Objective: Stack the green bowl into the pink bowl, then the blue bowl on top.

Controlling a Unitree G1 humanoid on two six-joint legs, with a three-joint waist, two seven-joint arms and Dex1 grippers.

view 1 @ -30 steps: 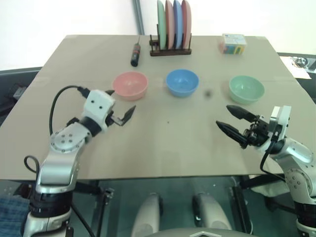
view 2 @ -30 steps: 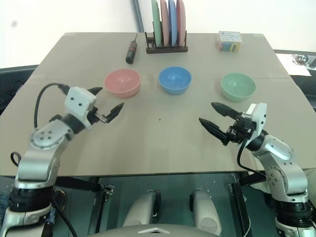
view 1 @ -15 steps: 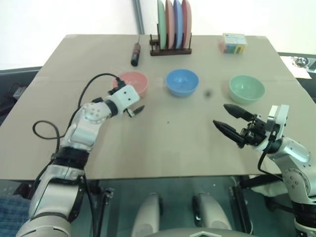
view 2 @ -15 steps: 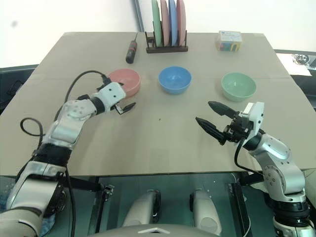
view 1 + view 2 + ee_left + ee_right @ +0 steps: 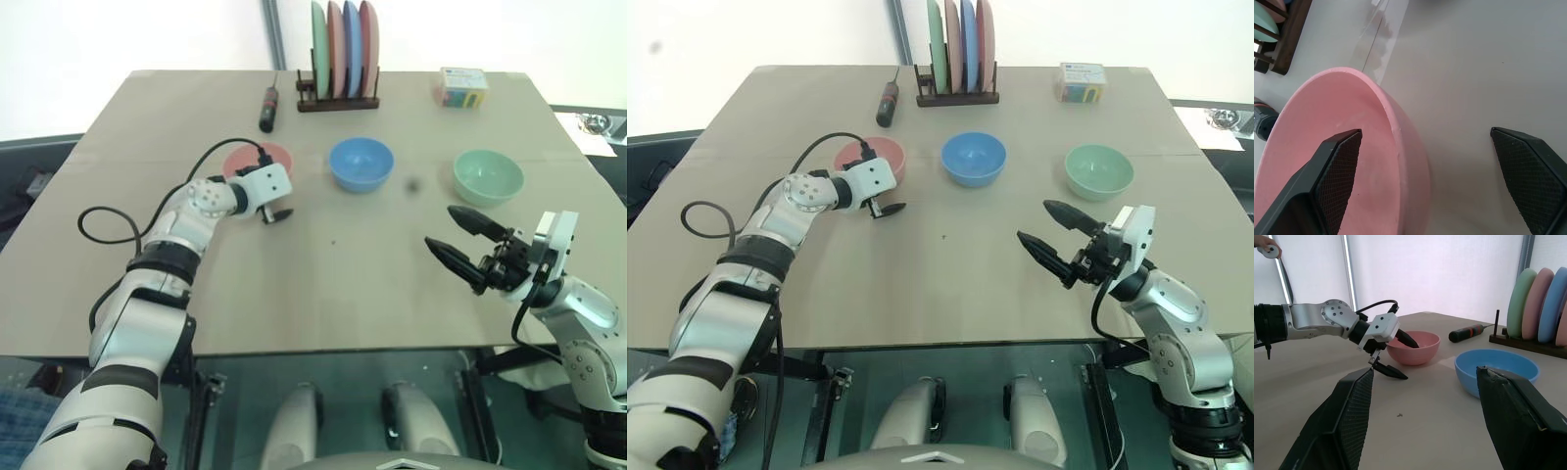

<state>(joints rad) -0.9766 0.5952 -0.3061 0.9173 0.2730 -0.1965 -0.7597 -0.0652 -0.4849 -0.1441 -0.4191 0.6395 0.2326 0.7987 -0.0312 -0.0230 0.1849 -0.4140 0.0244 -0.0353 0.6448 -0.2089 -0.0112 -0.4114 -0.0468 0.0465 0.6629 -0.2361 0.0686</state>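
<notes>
**Three bowls unstacked, left arm now at pink**

Left gripper (image 5: 884,199) reached to pink bowl (image 5: 862,152), jaws apart straddling near rim. Right gripper (image 5: 1055,240) idle, spread. Blue bowl (image 5: 973,157) at 12, green bowl (image 5: 1099,170) at 2. Probably repositioning pink first.

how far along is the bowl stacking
Nothing is stacked yet: the pink bowl, blue bowl and green bowl sit apart in a row. In hand: the left gripper, open, straddles the pink bowl's rim. The right gripper hangs open, short of the green bowl. Both stacking steps remain.
</notes>
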